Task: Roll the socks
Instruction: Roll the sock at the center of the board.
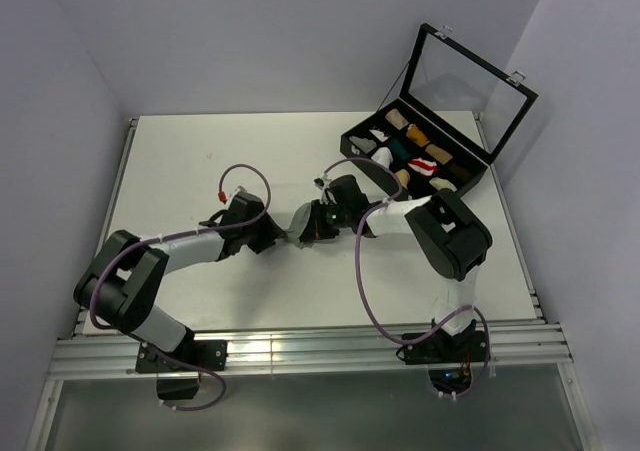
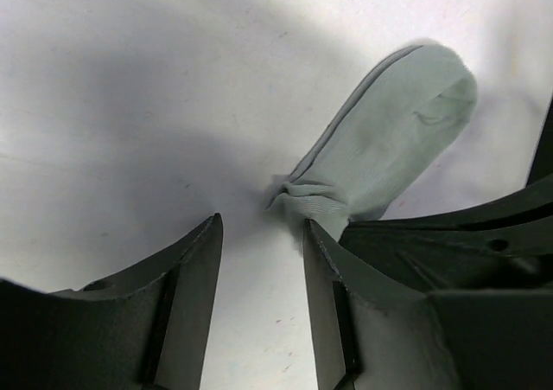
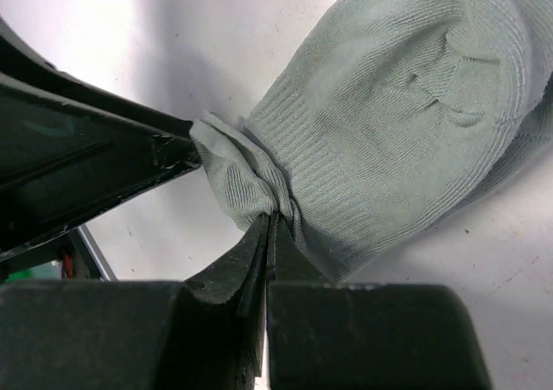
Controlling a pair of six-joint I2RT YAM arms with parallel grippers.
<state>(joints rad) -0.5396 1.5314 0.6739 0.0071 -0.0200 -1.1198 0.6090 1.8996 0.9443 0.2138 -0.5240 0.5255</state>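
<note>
one grey sock (image 3: 389,122) is seen, laid flat at the middle of the overhead frame, its bunched cuff clamped in the closed right gripper (image 3: 270,226). the left gripper (image 2: 262,226) is held apart and empty, one finger just beside that cuff. only a thin fold is pinched, so it could be pulled free by a tug or shoved aside by the left finger. two grippers and one black case (image 1: 470,83), upper right, are counted.

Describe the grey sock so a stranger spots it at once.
On the white table, look left of the open black case. The grey sock lies between the left gripper and the right gripper, which pinches its cuff. Unlike the rolls in the case, it lies unrolled on bare tabletop.
</note>
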